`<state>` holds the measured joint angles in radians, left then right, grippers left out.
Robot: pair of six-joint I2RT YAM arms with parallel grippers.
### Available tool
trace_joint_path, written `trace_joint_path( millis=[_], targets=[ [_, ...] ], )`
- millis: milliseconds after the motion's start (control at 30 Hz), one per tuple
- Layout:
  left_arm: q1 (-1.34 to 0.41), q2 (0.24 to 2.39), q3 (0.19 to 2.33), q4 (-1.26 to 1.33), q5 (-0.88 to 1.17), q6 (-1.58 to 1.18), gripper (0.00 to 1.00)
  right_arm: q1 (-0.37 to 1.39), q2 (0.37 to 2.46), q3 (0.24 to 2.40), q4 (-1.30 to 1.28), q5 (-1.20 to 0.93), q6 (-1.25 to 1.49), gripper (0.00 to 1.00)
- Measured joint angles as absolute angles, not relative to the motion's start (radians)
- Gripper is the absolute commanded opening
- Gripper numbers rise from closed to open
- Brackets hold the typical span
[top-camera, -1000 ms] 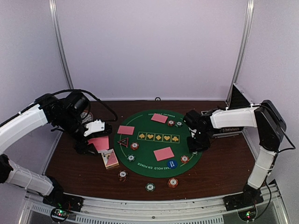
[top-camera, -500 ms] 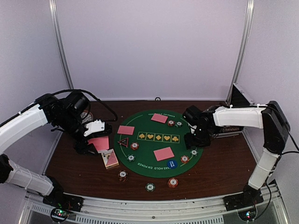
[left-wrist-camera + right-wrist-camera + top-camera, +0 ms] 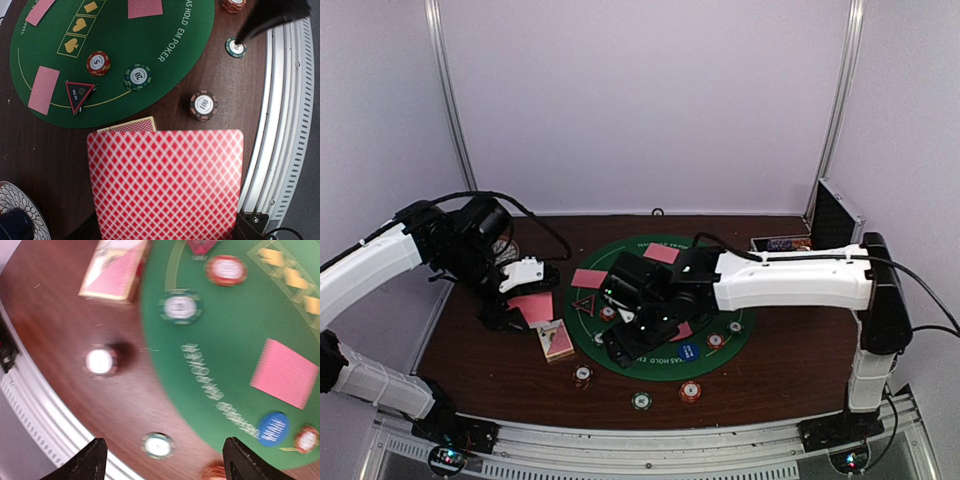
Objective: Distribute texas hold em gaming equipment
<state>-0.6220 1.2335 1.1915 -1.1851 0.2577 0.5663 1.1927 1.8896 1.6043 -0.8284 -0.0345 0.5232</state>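
A green poker chip (image 3: 640,401) and an orange poker chip (image 3: 690,391) lie on the brown tabletop (image 3: 790,370), just outside the 6 o'clock edge of the round green felt mat (image 3: 630,262). A dark poker chip (image 3: 583,374) lies at 7 o'clock. The right hand (image 3: 623,342) hovers over the mat's 7 o'clock area, released, fingers wide with nothing between them. Off the mat at 8 o'clock sits a card deck (image 3: 556,340). Just beyond it, at 9 o'clock, the left hand (image 3: 515,308) is clenched on a stack of pink-backed cards (image 3: 165,185) held over the tabletop. A card (image 3: 589,278) lies face down on the mat at 10 o'clock and another card (image 3: 661,253) at 12. A black-and-silver case (image 3: 832,215) stands off the mat at 2 o'clock.
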Motion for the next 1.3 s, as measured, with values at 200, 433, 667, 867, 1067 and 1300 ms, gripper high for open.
trace_joint_path(
  millis=[200, 433, 667, 867, 1067, 1300],
  targets=[
    [-0.622, 1.193, 1.185, -1.2, 0.255, 0.566, 0.0, 1.269, 2.098, 1.813, -0.854, -0.124, 0.495, 0.84],
    [-0.617, 1.129, 1.157, -1.227, 0.25, 0.566, 0.0, 1.282, 2.223, 1.963, -0.882, -0.166, 0.466, 0.82],
    [-0.608, 1.127, 1.151, -1.234, 0.25, 0.566, 0.0, 1.282, 2.302, 2.059, -0.905, -0.168, 0.441, 0.74],
    [-0.604, 1.119, 1.14, -1.234, 0.25, 0.567, 0.0, 1.282, 2.342, 2.077, -0.92, -0.168, 0.426, 0.68],
    [-0.602, 1.118, 1.137, -1.236, 0.251, 0.567, 0.0, 1.278, 2.357, 2.078, -0.925, -0.167, 0.419, 0.64],
    [-0.602, 1.118, 1.136, -1.236, 0.252, 0.567, 0.0, 1.273, 2.371, 2.101, -0.925, -0.163, 0.415, 0.59]
  ],
)
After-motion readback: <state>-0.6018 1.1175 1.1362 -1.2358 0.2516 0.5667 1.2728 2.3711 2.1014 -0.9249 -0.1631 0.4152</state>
